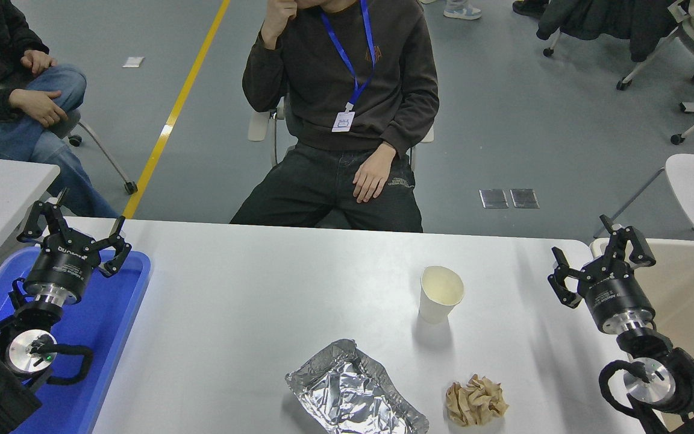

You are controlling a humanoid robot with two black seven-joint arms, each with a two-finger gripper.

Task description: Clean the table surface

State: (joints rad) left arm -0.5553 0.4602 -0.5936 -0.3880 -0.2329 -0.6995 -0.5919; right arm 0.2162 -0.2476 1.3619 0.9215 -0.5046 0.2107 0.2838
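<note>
Hovering right gripper [601, 263]: at the right end of the surface, just beside the beige bin [693, 283], jaws spread wide and holding nothing.
Left gripper [76, 232]: parked over the blue tray [112, 337] at the lower left, jaws wide open too, empty.
Table surface [250, 301]: fills the lower half of the view, long axis running left to right, far edge toward the seated person [341, 108].
Litter on it: a paper cup [440, 293] standing upright right of centre, mouth up; a crumpled foil bag [356, 392] near the front edge, long axis slanting from upper left to lower right; a brown paper wad [475, 399] just beside the foil and apart from it.
Handling, by the look of it: the surface itself is rigid, smooth and probably slick, so light litter may skid when nudged. The cup is light and crushable, best pinched across the rim. The foil is thin and will dent; take a raised fold. The wad is soft and can be grabbed anywhere.
Progress: nothing picked up yet.
</note>
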